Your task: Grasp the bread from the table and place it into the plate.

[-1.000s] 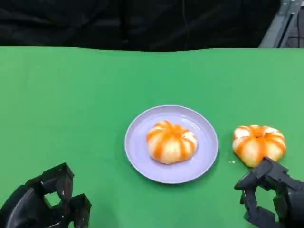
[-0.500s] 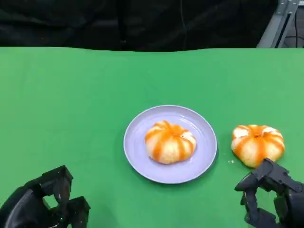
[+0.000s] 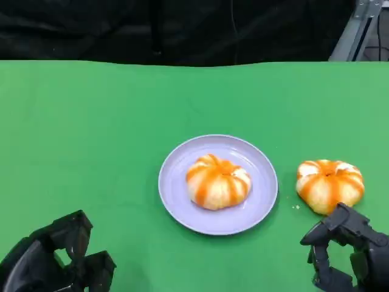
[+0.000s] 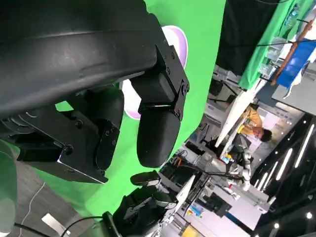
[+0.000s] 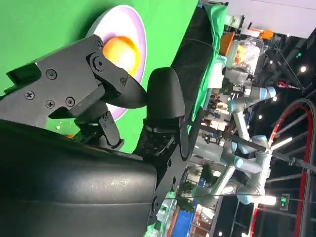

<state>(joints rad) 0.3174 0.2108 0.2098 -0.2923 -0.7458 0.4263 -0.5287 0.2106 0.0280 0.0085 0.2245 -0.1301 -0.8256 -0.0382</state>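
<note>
Bread (image 3: 330, 185) sits on the green counter (image 3: 97, 121), just to the right of the purple plate (image 3: 176, 194). It is close to the plate's rim but not touching it. It is round, pale and striped with orange. A second bun (image 3: 217, 181) just like it already lies in the middle of the plate.

The right hand (image 3: 346, 252) is low at the near edge of the counter, right in front of the bread. Its top fingertip looks like it is almost touching the bread's near side. Its fingers are apart and it holds nothing. The left hand (image 3: 58, 258) is far off at the other corner, well away from the plate. It holds nothing too, and its fingers look bent with gaps between them.

Almost nothing has changed in the last second. The bread, the bun and the plate stay in their spots. The right hand stays where it was, and the left hand has only sunk a tiny bit lower.

So the grab has not begun. The right hand probably needs to reach forward, wrap around the bread, lift it and carry it left to the plate. The bun takes up the middle, so room there looks tight.
</note>
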